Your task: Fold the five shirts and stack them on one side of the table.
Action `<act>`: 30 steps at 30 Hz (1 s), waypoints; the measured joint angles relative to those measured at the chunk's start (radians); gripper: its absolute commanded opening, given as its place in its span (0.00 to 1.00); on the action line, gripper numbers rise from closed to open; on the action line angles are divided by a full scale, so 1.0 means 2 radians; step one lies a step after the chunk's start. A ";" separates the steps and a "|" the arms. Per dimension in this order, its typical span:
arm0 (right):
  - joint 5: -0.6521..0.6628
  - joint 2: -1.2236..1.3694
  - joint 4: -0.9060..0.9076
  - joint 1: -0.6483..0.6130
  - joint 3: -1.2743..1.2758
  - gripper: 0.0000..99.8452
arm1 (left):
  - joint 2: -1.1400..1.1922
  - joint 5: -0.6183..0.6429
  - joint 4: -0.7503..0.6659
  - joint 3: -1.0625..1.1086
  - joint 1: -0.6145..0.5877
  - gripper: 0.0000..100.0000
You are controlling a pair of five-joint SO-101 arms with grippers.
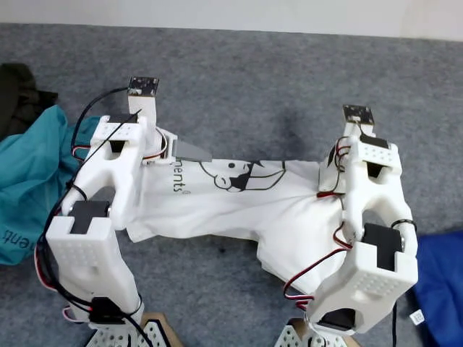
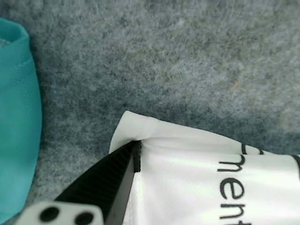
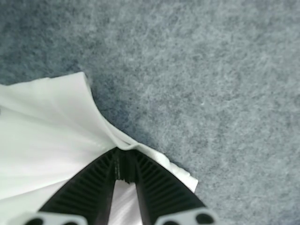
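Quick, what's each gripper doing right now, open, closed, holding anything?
Left gripper: open at an edge of the white shirt.
Right gripper: closed, pinching a fold of the same white shirt.

This looks like a robotics lab bench. The left arm [image 1: 101, 217] and right arm [image 1: 369, 238] are white printed shells standing side by side at the near edge of the table [image 1: 239, 79]. Bare red and black wires [image 1: 318, 271] loop along their joints. Grey felt covers the table. A white shirt [image 1: 239, 202] lies between the arms, with a teal shirt [image 1: 29, 181] heaped at one side and a blue shirt [image 1: 441, 282] at the other. A pale wall [image 1: 289, 14] runs behind.
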 measured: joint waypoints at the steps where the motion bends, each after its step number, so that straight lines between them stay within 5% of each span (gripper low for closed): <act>1: 0.000 0.000 0.002 -0.005 -0.001 0.01 | 0.000 0.000 0.000 0.000 0.000 0.60; 9: -0.028 -0.037 0.092 -0.041 -0.077 0.13 | -0.007 -0.001 0.061 -0.046 -0.003 0.60; 15: -0.031 -0.124 0.154 -0.063 -0.064 0.13 | -0.053 -0.001 0.126 -0.058 -0.004 0.60; 30: 0.049 -0.437 0.139 0.001 0.295 0.13 | -0.068 -0.002 0.133 -0.012 0.023 0.60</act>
